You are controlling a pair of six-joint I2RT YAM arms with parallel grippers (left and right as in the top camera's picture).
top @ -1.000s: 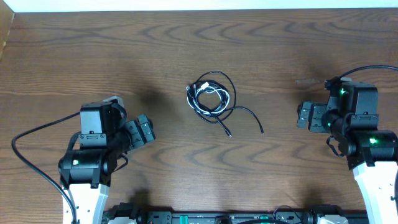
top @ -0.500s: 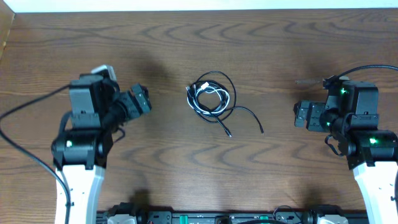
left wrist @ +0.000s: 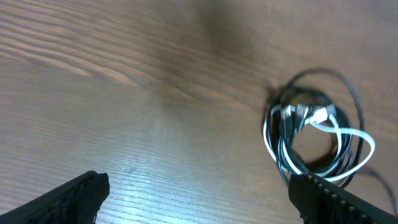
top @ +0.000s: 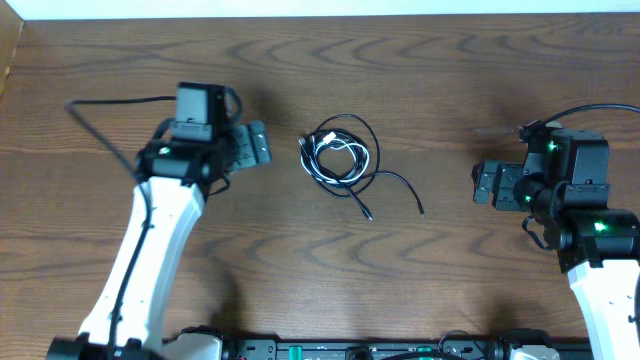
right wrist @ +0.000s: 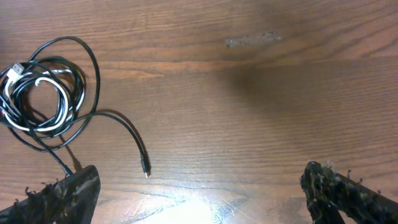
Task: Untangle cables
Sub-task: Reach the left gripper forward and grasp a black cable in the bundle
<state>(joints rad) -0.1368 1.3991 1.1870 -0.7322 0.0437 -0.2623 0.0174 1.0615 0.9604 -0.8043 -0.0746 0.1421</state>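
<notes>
Two cables (top: pixel 320 163) — one black, one white

Even bright light, left wrist view blurred, table (right wrist: pixel 249 124) glare

Probably robotics lab: wood-grain table (top: pixel 300 60), fixed arms (top: pixel 150 230) (green status lights (top: pixel 600 226)).

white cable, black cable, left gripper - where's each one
white cable (left wrist: pixel 372 146), left wrist view, right side of its loop
black cable (right wrist: pixel 145 170), right wrist view, loose plug end
left gripper (top: pixel 262 143), overhead view, left of the cables
</notes>
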